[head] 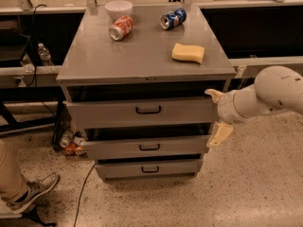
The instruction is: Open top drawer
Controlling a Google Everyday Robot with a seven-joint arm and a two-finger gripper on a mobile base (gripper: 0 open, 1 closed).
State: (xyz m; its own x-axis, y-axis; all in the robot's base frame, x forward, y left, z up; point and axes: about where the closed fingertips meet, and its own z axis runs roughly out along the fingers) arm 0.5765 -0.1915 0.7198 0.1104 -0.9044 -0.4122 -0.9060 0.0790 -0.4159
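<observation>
The top drawer (142, 113) is the tallest grey front of the cabinet, with a small black bar handle (148, 110) at its centre. A dark gap shows above its front, so it stands slightly out. My gripper (217, 115) is at the right end of that drawer front, to the right of the handle. It is open, with one pale finger (213, 94) at the drawer's top corner and the other (220, 134) below it by the second drawer. It holds nothing.
On the cabinet top (142, 56) are a white bowl (118, 7), a red can (121, 27), a blue can (173, 19) and a yellow sponge (188, 52). Two shorter drawers (147, 148) sit below. A person's leg and shoe (28, 193) are at the bottom left; cans (71, 143) lie on the floor.
</observation>
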